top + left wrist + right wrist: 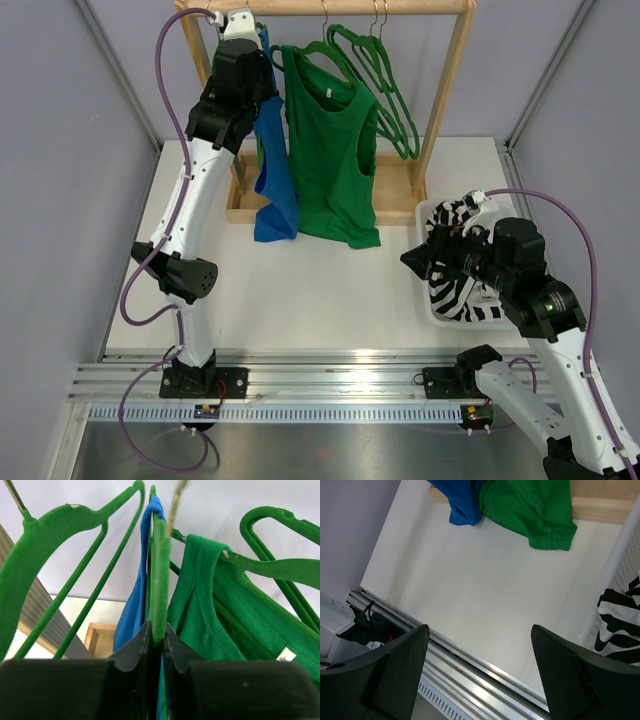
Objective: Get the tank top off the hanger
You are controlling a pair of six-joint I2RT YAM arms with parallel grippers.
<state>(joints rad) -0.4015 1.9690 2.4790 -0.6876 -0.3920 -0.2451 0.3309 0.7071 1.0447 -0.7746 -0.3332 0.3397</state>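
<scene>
Blue tank top (275, 170) hung on its green hanger (160, 570) at the left end of the wooden rack (452, 100), not yet removed; left tool (156, 632) pinched that hanger, right tool (479, 635) gaped empty.

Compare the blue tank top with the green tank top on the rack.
The blue tank top hangs bunched and narrow; the green tank top hangs spread wide. The left fingers pinch the blue one's hanger; nothing grips the green one's. Both hang on green hangers from the wooden rail.
</scene>
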